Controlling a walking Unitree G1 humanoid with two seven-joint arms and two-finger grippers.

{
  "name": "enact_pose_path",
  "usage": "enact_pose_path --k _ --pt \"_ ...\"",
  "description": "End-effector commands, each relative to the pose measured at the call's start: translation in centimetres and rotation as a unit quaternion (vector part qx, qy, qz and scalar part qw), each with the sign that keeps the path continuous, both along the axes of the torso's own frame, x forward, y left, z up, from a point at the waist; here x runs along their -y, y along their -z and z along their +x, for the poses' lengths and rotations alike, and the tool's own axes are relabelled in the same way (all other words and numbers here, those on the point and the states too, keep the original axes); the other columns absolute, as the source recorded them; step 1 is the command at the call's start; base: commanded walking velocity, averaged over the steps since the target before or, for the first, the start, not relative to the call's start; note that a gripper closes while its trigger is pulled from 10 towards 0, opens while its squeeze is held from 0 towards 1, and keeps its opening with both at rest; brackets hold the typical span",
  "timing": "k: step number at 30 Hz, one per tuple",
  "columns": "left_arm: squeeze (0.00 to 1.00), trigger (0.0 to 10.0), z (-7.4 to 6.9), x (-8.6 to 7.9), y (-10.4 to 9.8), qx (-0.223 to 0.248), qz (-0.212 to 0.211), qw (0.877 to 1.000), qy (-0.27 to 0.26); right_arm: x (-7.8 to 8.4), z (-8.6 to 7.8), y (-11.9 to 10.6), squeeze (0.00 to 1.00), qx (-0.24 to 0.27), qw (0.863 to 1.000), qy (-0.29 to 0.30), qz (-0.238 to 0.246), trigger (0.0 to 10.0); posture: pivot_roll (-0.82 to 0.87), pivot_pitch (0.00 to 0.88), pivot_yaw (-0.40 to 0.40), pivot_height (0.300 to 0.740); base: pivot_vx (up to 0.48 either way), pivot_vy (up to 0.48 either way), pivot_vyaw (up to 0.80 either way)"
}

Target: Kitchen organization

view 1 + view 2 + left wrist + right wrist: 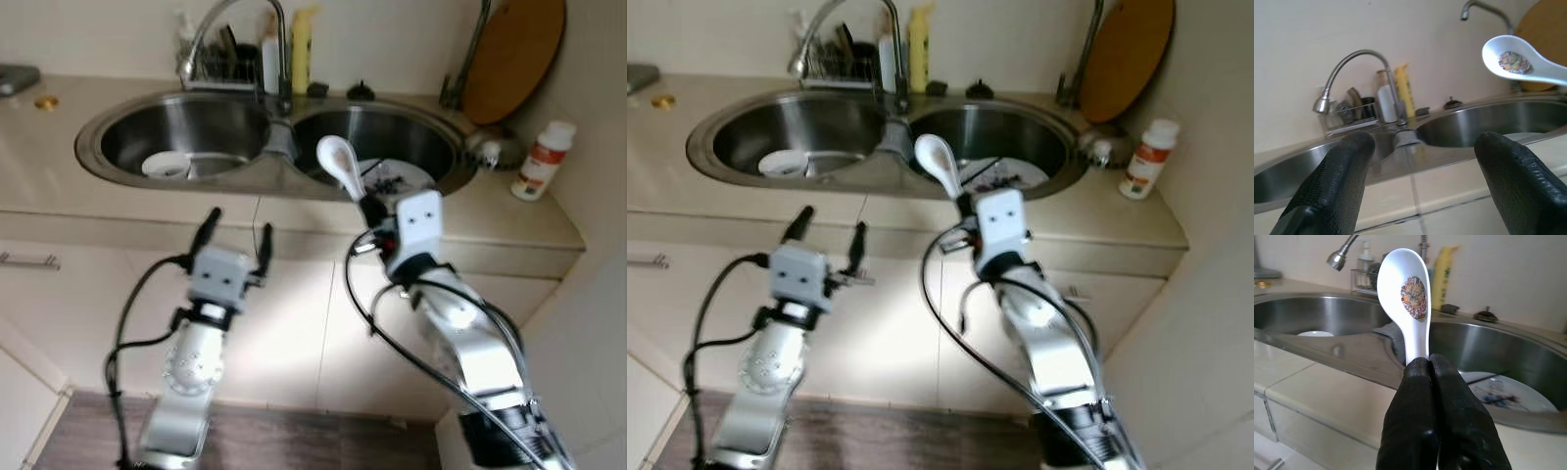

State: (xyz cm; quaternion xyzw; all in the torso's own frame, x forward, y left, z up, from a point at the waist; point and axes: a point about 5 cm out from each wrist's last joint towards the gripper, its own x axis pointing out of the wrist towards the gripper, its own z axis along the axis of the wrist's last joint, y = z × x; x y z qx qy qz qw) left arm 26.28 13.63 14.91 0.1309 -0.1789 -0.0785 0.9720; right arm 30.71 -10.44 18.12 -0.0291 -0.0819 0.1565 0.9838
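My right gripper (364, 201) pinches the white spoon (339, 162) upright before the sink (269, 174) — bowl clear of the bench — left fingers (1337, 181) wide, empty.

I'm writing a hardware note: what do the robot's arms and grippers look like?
Both arms are silver metal with ribbed round joints and loose black cables. Each wrist carries a boxy pale housing with small dark dots. The left gripper and right gripper each have two long, black, textured fingers.
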Motion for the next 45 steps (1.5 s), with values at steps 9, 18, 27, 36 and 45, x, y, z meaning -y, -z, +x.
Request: enact_pose_path --k 9,18,27,36,45 --pt "0.00 10.0 0.05 -0.26 -0.13 0.001 0.002 1.000 -0.004 -0.52 0.03 -0.48 0.00 0.009 1.000 -0.008 -0.001 10.0 0.10 0.000 -0.047 0.740 0.272 0.000 0.53" --pt "0.00 10.0 0.08 -0.27 -0.14 0.000 0.003 1.000 -0.004 -0.45 0.13 -0.54 0.00 0.009 1.000 -0.006 0.001 10.0 0.10 0.000 -0.045 0.740 0.284 0.000 0.00" --pt "0.00 10.0 0.07 -0.25 -0.15 0.000 0.003 1.000 -0.004 -0.48 0.21 -0.50 0.00 0.009 1.000 -0.006 -0.003 10.0 0.10 0.000 -0.044 0.740 0.286 0.000 0.00" --pt "0.00 10.0 0.06 -0.20 -0.13 0.000 0.004 1.000 -0.004 -0.42 0.35 -0.53 0.00 0.008 1.000 -0.007 -0.009 10.0 0.10 0.000 -0.046 0.740 0.217 0.000 0.00" --pt "0.00 10.0 0.04 0.04 -0.14 0.004 0.003 1.000 -0.003 -0.39 0.65 -0.01 0.00 -0.010 0.999 -0.012 -0.030 10.0 0.10 0.000 -0.050 0.740 0.000 0.000 0.00"
